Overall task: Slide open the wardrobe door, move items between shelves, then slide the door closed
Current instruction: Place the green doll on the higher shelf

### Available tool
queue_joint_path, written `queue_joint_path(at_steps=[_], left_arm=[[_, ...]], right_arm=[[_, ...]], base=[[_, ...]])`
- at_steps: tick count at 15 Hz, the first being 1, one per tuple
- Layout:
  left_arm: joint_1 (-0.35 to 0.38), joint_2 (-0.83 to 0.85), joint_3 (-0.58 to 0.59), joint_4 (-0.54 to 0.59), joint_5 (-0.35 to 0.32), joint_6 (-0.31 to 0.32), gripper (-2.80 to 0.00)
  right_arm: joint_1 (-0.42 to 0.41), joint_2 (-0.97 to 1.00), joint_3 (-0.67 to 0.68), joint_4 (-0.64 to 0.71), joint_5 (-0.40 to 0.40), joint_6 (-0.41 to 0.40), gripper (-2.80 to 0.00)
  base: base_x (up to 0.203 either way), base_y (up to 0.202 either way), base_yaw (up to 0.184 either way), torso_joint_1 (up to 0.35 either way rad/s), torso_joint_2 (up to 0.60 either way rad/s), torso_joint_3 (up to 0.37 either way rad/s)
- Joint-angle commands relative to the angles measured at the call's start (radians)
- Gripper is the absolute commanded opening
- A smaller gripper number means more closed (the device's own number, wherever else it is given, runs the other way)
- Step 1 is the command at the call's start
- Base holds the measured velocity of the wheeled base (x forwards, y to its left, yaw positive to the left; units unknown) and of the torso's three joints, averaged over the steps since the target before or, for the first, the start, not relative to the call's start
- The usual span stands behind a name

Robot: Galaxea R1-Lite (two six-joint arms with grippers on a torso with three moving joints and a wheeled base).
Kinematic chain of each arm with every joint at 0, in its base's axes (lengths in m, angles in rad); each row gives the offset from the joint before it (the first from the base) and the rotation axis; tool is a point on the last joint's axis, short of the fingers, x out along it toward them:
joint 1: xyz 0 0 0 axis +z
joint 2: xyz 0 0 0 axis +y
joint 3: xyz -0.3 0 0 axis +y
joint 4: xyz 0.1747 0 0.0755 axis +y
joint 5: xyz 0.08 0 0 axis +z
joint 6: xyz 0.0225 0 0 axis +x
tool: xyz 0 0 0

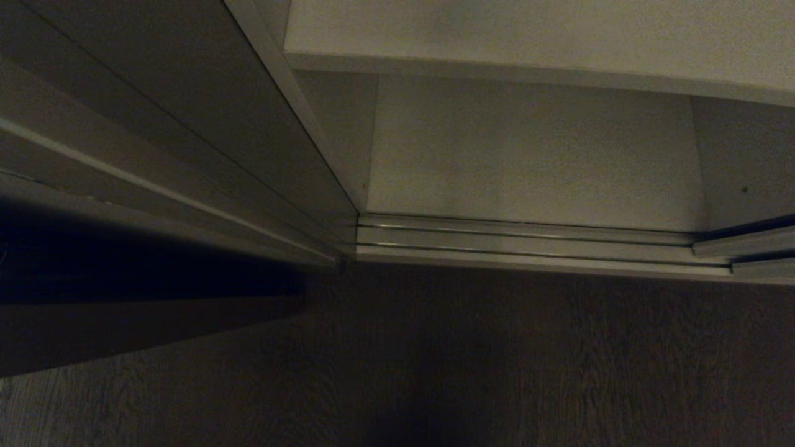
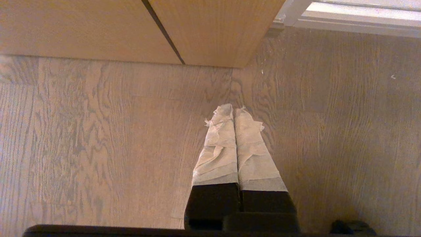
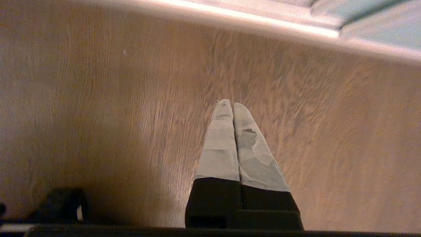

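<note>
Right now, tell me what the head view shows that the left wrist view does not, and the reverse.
Only the head view shows the white flat wardrobe shelf above the wardrobe's base. Only the left wrist view shows the left tool, its tape-wrapped fingers pressed together and pointing down over the floor, with nothing between them. Both show the brown wood-grain floor and the brown wooden side panel.
</note>
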Motion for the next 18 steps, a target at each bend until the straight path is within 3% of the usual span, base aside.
queue_joint_path(at_steps=[1,3,6,8,10,18], left_arm=[[-0.001,0.0,0.0,-0.001,0.0,0.0,-2.8],[-0.001,-0.001,0.0,-0.001,0.0,0.0,-2.8],[0.001,-0.001,0.0,-0.001,0.0,0.0,-2.8],[0.001,0.0,0.0,-0.001,0.0,0.0,-2.8],[-0.001,-0.001,0.0,-0.001,0.0,0.0,-2.8],[0.001,-0.001,0.0,-0.001,0.0,0.0,-2.8]], right_arm=[[0.012,-0.154,0.109,-0.003,0.002,0.001,-2.8],[0.013,-0.154,0.119,-0.022,0.002,0.041,-2.8],[0.013,-0.156,0.144,-0.27,0.003,0.042,-2.8],[0.013,-0.156,0.266,-0.356,-0.002,0.044,-2.8],[0.012,-0.156,0.286,-0.404,-0.025,0.054,-2.8],[0.013,-0.157,0.287,-0.351,-0.011,0.043,-2.8]], base=[[0.0,0.0,0.0,0.0,0.0,0.0],[0.0,0.0,0.0,0.0,0.0,0.0],[0.0,0.0,0.0,0.0,0.0,0.0],[0.0,0.0,0.0,0.0,0.0,0.0],[0.0,0.0,0.0,0.0,0.0,0.0],[0.0,0.0,0.0,0.0,0.0,0.0]])
